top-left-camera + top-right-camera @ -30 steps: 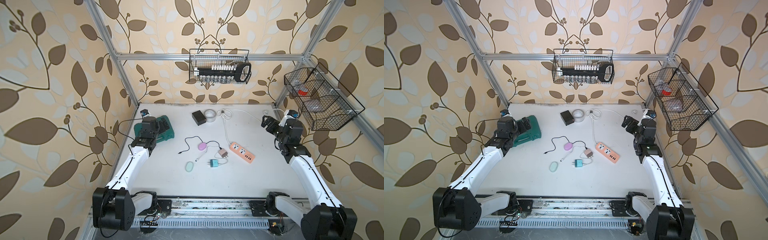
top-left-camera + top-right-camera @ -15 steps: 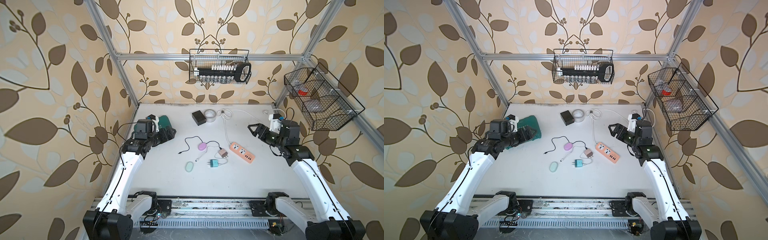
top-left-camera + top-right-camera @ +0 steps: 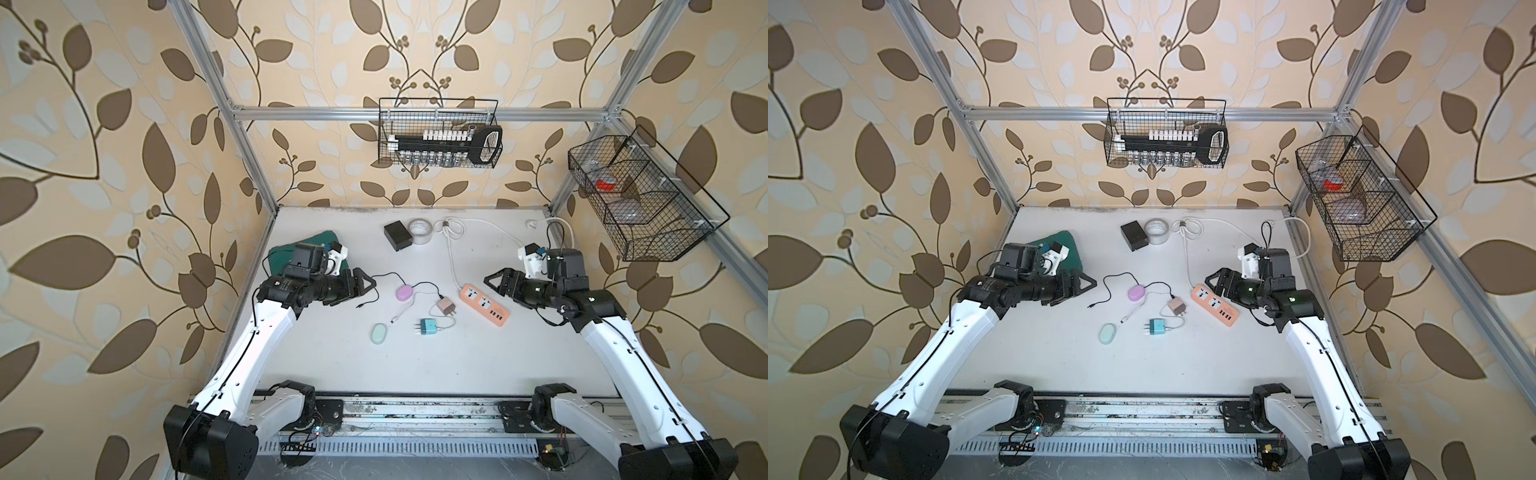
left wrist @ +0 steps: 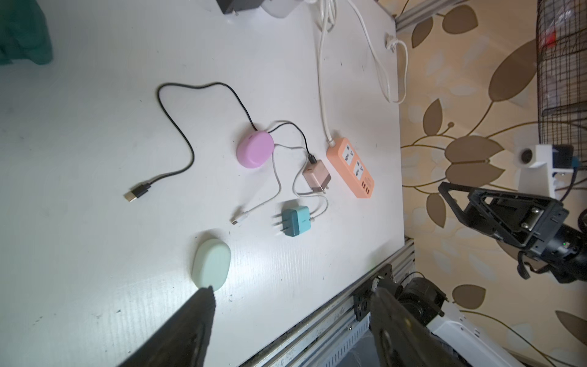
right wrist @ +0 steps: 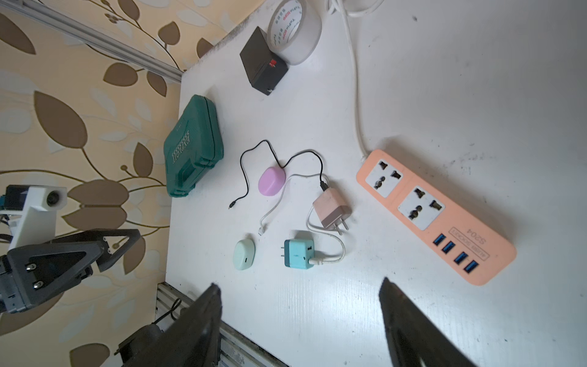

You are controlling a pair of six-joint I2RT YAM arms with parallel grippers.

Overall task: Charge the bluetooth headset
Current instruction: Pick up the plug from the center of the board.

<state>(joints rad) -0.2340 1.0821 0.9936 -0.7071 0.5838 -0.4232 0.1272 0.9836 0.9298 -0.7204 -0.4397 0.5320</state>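
Two small oval cases lie mid-table: a pink one (image 3: 404,293) (image 5: 271,181) and a mint one (image 3: 379,333) (image 4: 211,268). I cannot tell which is the bluetooth headset. A black cable (image 4: 178,127) runs from a beige charger (image 3: 445,307) past the pink case, its plug end free. A white cable (image 5: 273,206) leads from a teal charger (image 3: 429,328) and ends free near the mint case. The orange power strip (image 3: 484,304) lies to the right. My left gripper (image 3: 368,282) (image 4: 292,292) hovers open left of the cables. My right gripper (image 3: 492,279) (image 5: 300,284) hovers open by the strip. Both are empty.
A green tool case (image 5: 192,152) lies at the back left under my left arm. A black box (image 3: 399,236) and a tape roll (image 3: 419,230) stand at the back, beside the strip's coiled white cord (image 3: 453,228). Wire baskets (image 3: 438,133) hang on the walls.
Both arms have unfolded from the table's sides and swung inward, so the grippers now point at the middle. Both sets of jaws have narrowed slightly but stay open.
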